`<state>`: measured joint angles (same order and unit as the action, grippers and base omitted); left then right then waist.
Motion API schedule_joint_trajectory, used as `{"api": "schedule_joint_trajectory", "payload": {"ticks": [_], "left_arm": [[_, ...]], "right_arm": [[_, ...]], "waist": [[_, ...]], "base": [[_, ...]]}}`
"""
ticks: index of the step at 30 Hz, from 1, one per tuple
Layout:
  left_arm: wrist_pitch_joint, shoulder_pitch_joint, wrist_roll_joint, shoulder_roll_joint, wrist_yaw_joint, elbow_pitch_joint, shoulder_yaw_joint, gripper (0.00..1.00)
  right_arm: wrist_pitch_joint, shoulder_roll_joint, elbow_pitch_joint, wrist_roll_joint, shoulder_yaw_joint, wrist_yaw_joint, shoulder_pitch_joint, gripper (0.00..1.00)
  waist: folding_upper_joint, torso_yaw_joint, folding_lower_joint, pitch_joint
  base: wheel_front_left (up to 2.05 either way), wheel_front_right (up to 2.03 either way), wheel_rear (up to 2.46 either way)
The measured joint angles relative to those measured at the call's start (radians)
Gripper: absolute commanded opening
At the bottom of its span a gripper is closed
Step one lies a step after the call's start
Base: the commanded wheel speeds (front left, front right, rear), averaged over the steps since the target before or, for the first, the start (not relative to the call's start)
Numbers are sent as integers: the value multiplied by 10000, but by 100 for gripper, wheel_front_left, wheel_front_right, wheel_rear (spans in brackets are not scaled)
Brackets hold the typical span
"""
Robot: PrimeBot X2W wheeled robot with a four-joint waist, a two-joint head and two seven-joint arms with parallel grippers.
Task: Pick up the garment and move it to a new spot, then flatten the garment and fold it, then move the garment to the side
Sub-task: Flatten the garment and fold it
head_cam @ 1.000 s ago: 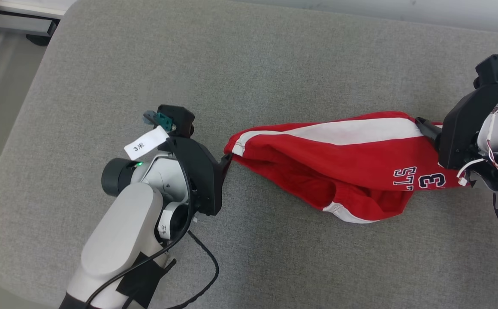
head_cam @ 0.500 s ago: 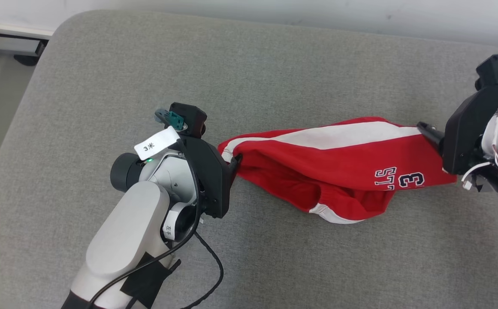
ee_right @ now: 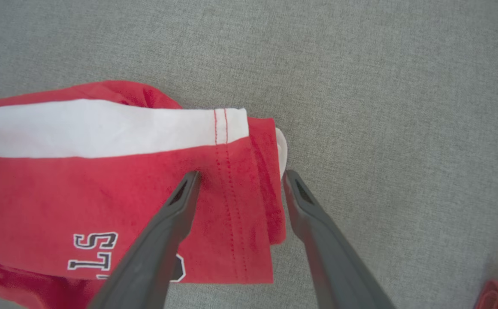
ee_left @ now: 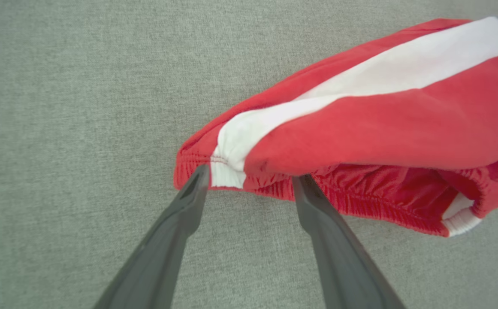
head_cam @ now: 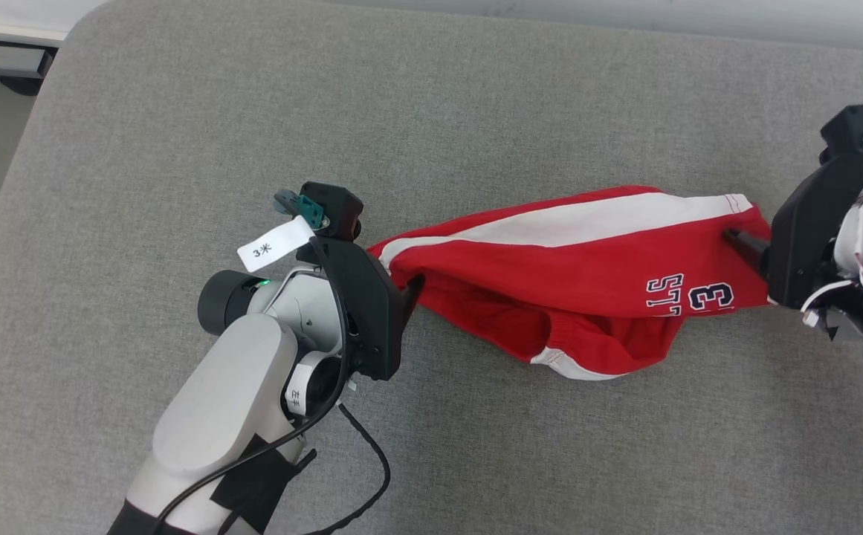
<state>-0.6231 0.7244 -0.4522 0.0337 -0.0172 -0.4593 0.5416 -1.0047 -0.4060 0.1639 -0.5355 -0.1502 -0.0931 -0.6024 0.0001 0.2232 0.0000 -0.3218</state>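
The red fabric shorts with a white side stripe [head_cam: 587, 260] lie crumpled across the middle of the grey fabric-covered counter [head_cam: 476, 96], waistband to the left, leg hem to the right; my left claw [ee_left: 251, 174] stands wide at the waistband, my right claw [ee_right: 241, 174] wide astride the hem, neither holding anything; if I close shallow, I judge I would pinch one layer only; the bunched near part could then drag and twist; uneven pulls would skew the cloth.

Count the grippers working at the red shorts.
2. The left gripper is open at the waistband end of the red shorts. The right gripper is open over the leg hem at the opposite end. None seems hidden.
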Motion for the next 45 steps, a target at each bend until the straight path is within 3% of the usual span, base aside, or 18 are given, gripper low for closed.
{"api": "schedule_joint_trajectory", "payload": {"ticks": [5, 8, 10, 11, 12, 13, 14, 15, 19, 26, 32, 38, 41, 45], "left_arm": [[79, 158, -98, -4, -17, -17, 90, 100], [157, 331, -148, -2, -96, -50, 125, 84], [169, 359, -245, -6, -92, -171, 267, 58], [169, 357, -267, -6, -92, -207, 305, 45], [169, 357, -328, -6, -92, -245, 332, 38], [171, 357, -349, -6, -92, -288, 357, 25], [180, 357, -420, -6, -92, -313, 382, 11], [213, 357, -523, -10, -92, -320, 399, 0], [456, 406, -585, -12, -115, -403, 385, 0], [1574, 1067, -529, -31, -616, -431, -157, 0], [3348, 2110, -161, -96, -807, -88, -635, 0], [5812, 3448, 531, -174, -882, 1064, -1239, 0], [6408, 3380, 596, -159, -882, 1442, -1058, 0], [6592, 1861, 742, -42, -765, 1085, -430, 0]], "right_arm": [[31, 46, 0, -17, 332, -100, -324, 100], [4, 194, 115, -188, 339, -113, -420, 98], [-77, 412, 303, -293, 274, -115, -379, 65], [-90, 433, 343, -293, 263, -117, -379, 36], [-119, 433, 374, -293, 257, -125, -378, 25], [-128, 433, 403, -293, 261, -125, -378, 8], [-151, 431, 426, -293, 263, -125, -378, 0], [-155, 430, 451, -293, 276, -125, -379, 0], [-59, 433, 566, -291, 360, -127, -435, 0], [991, 777, 729, -232, 863, -222, -1187, 0], [3087, 1012, 830, 293, 1584, -299, -2503, 0], [6125, 1055, 25, 928, 2052, -293, -3773, 0], [6968, 905, -217, 1097, 2050, -23, -3682, 0], [7051, 763, -681, 1028, 1827, 462, -2045, 0]], "waist": [[0, 62, 0, -70], [0, 97, 0, -93], [0, 125, 0, -104], [0, 133, 0, -106], [0, 142, 0, -107], [0, 150, 0, -107], [0, 158, -1, -106], [0, 166, 0, -105], [0, 180, 0, -83], [0, 137, 0, 113], [1, 41, 1, 338], [-1, -82, 0, 695], [-3, -160, -2, 911], [-3, -306, -1, 1125]], "base": [[0, 0, 0], [0, 0, 0], [0, 0, 0], [0, 0, 0], [0, 0, 0], [0, 0, 0], [0, 0, 0], [0, 0, 0], [0, 0, 0], [0, 0, 0], [0, 0, 0], [0, 0, 0], [0, 0, 0], [0, 0, 0]]}}
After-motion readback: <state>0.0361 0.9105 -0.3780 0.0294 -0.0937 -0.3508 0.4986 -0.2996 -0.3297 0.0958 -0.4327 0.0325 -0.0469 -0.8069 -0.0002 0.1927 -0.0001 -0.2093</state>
